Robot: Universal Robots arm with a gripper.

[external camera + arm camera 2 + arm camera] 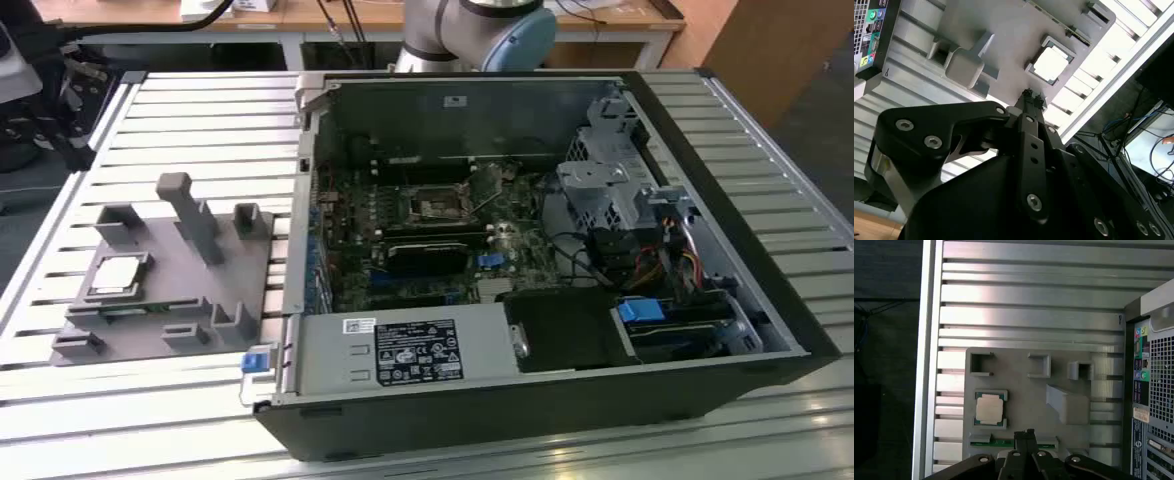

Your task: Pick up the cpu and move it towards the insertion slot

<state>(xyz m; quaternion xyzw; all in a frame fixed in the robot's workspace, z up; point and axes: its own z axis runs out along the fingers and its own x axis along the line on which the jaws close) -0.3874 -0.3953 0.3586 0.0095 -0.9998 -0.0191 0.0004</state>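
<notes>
A: Slatted aluminium bench (187, 110). From the exterior view's left: grey block (167, 280) with the cpu (118, 275) lying flat in a square recess. Then the open PC case (534, 410) with the insertion slot (438, 205) on the board, well apart from the cpu.

B: Gripper?

A: In both wrist views the gripper (1032, 96) hangs above the block, clear of the cpu. Fingers (1024, 436) clenched tip to tip, nothing between them.

B: So the pick isn't made. Alignment?

A: Off, by my read. In the first wrist view the tips line up with the green strip (999, 442) just beside the cpu, not with the chip.

B: Advice?

A: Centre over the chip and square up to its edges. Spread the fingers before descending, or the tips land on the metal top. 1 finger per opposite edge.

B: Risks?

A: The recess frame looks snug, so there's little room for the tips. Any tilt could jam the chip, so lift straight up. Keep off the block's tall post (187, 215).
</notes>
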